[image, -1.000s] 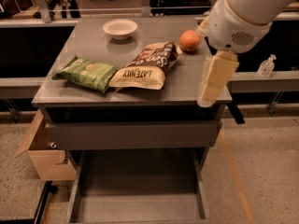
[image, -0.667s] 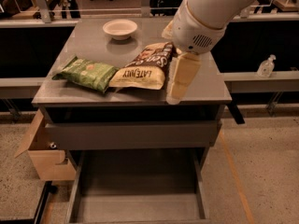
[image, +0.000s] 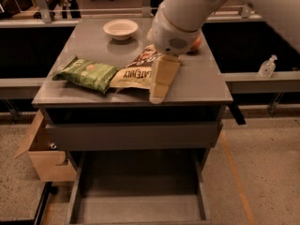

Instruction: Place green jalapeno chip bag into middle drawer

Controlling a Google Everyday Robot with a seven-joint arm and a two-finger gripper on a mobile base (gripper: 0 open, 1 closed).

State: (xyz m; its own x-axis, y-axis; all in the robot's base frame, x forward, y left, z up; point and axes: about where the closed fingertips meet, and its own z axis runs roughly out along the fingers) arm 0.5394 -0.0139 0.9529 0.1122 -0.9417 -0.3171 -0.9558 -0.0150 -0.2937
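- The green chip bag (image: 86, 73) is seen lying flat on the cabinet top (image: 201, 86), just left of the tan chip bag (image: 133, 73) and touching its edge; it has not been picked up.
- The gripper (image: 159, 86) is held low over the right edge of the tan chip bag, pointed downward. Whether the claw is released or clenched cannot be told; nothing is seen grasped in it.
- The middle drawer (image: 140, 205) is shown pulled open, below and in front of the tan chip bag, with nothing seen on its gray floor.
- The task is judged to be at an early stage: the drawer is ready, while the reach across to the green bag, the grasp, the carry and the drop are all left to be done.
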